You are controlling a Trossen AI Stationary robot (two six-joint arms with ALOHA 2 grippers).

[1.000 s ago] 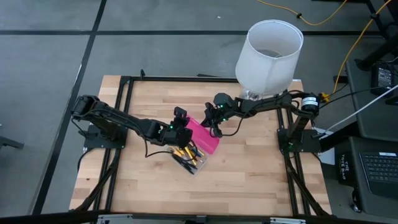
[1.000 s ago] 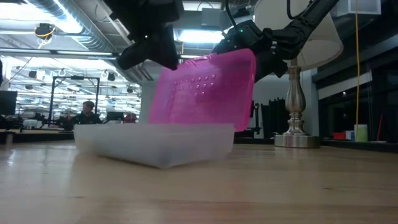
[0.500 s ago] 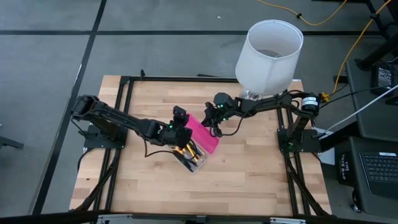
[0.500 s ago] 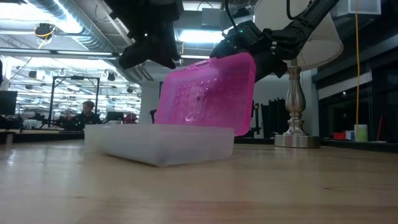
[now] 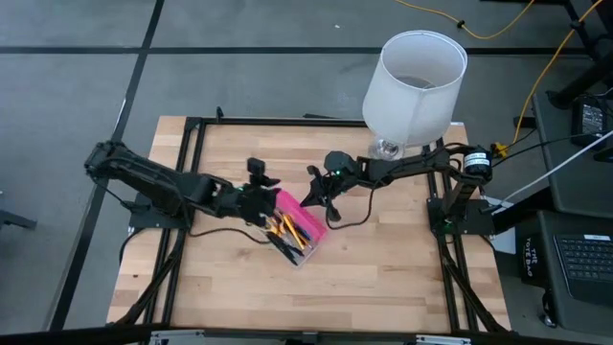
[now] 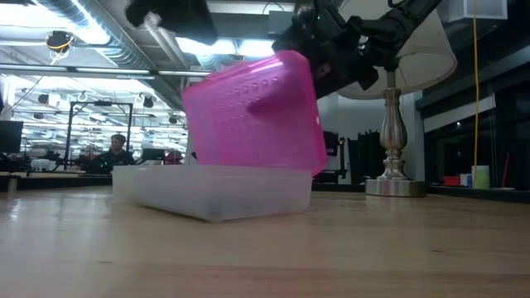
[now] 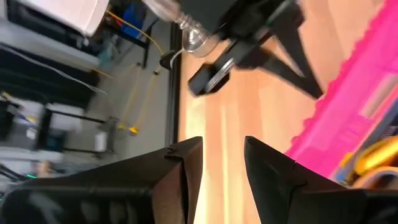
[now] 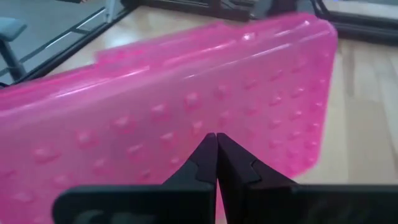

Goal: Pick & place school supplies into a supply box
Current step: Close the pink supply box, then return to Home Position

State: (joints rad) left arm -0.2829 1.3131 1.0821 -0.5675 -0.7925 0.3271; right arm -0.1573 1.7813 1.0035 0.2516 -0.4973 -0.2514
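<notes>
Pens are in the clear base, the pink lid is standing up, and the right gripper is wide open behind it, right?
Not quite: the right gripper is shut, its fingertips pressed together against the pink lid, as the right wrist view shows. The rest holds: pens lie in the clear base, and the lid stands raised in the low view.

Your left pincer (image 5: pixel 257 181) hangs slightly parted mid-tabletop, facing your right pincer (image 5: pixel 312 196), whose fingers are pressed together.
</notes>
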